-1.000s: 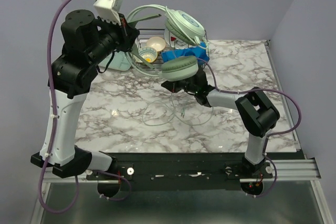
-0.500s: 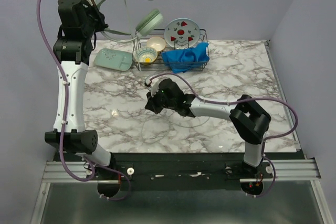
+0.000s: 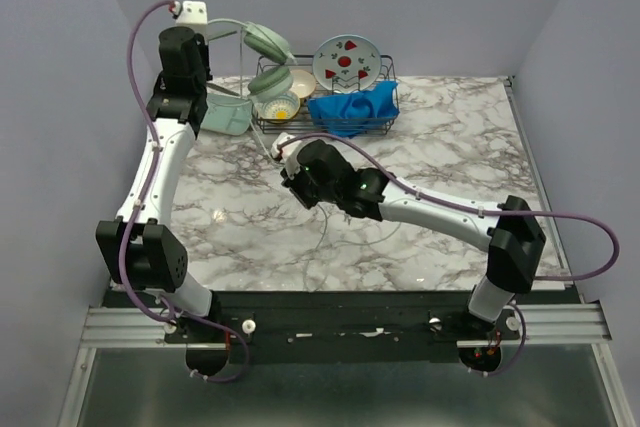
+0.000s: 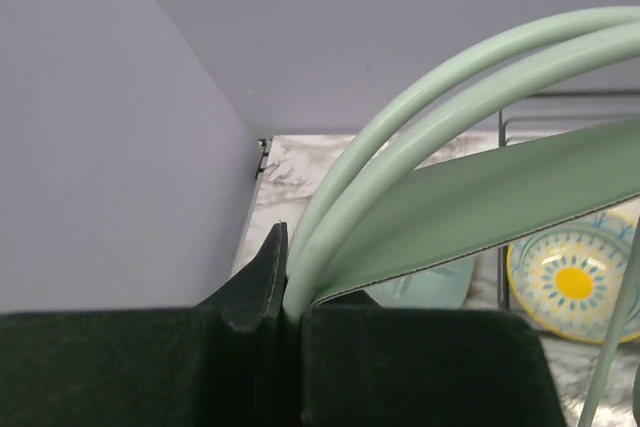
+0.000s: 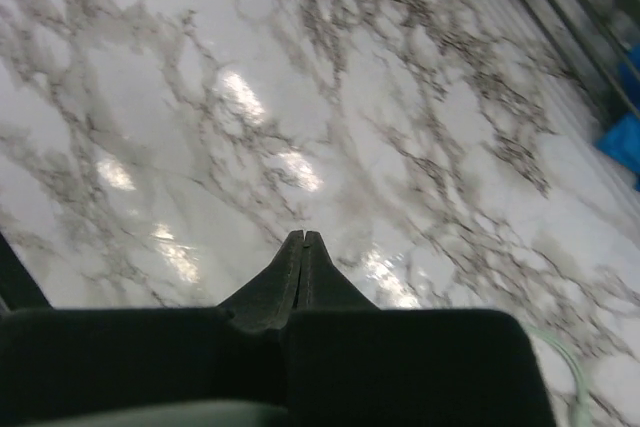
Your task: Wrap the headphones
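My left gripper (image 3: 208, 35) is raised at the back left, shut on the slim headband (image 4: 420, 117) of the pale mint headphones (image 3: 266, 45). In the left wrist view the band is pinched between the jaws of this gripper (image 4: 285, 287). The two ear cups hang to its right, the lower one (image 3: 268, 80) in front of the dish rack. The thin pale cable (image 3: 322, 237) lies in loops on the marble table (image 3: 450, 147). My right gripper (image 3: 288, 177) hovers low over the table's middle, its jaws (image 5: 303, 239) shut with nothing seen between them. A bit of cable (image 5: 562, 367) shows beside it.
A wire dish rack (image 3: 378, 75) at the back holds a plate (image 3: 346, 62) with red marks, a yellow-patterned bowl (image 3: 281, 105) and a blue cloth (image 3: 350, 109). A flat mint tray (image 3: 228, 117) lies left of the rack. Walls close in on the left, back and right.
My left arm has come down and to the left, bringing the headphones closer to the rack. My right arm has left the ear cup and shut its jaws.
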